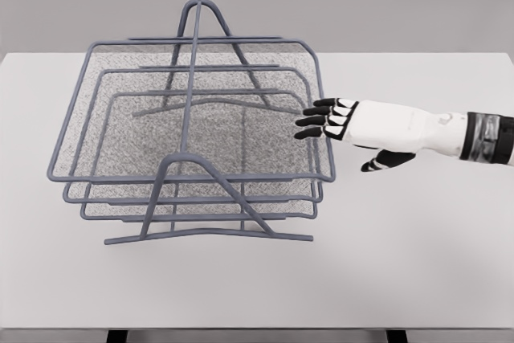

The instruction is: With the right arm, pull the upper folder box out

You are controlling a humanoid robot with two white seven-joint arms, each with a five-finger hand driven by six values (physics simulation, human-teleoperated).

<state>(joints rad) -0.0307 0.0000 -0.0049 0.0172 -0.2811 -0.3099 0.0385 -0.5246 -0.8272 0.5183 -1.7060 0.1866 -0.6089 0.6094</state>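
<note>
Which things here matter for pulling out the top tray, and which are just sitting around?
Part of the job:
- upper tray
- right hand, fingertips at the tray's right rim
- wire rack frame

Not involved:
- two lower trays
- white table

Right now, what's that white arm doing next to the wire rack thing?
The robot's right hand is reaching in from the right toward a grey-blue stacked wire-mesh tray rack standing on the white table. Its black fingers are stretched out at the right rim of the top mesh tray; whether they touch it is hard to tell. They have not closed around anything, and the top tray sits in line with those below. The left arm is out of view.
</note>
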